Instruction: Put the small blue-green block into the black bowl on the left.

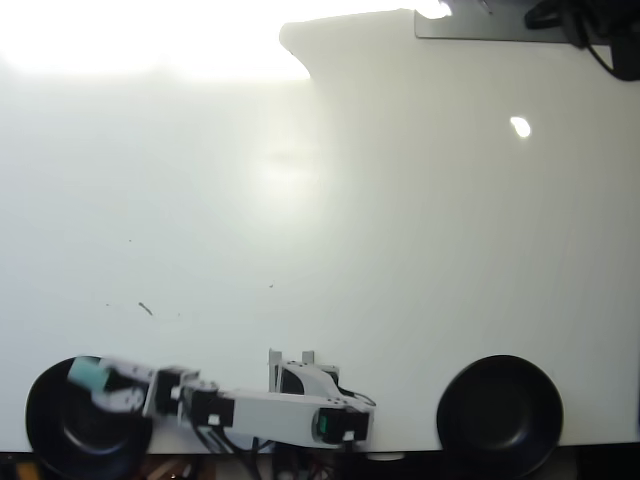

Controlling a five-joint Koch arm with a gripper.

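The small blue-green block [87, 374] shows in the overhead view as a teal blur over the upper part of the black bowl [55, 420] at the bottom left. My gripper [100, 383] is shut on the block, reaching left from the arm that lies along the table's front edge. Whether the block touches the bowl cannot be told from above.
A twin black bowl [499, 413] sits at the bottom right. The arm's base [300, 372] stands at the front edge between the bowls. A dark object [585, 25] lies at the top right corner, and glare washes out the top left.
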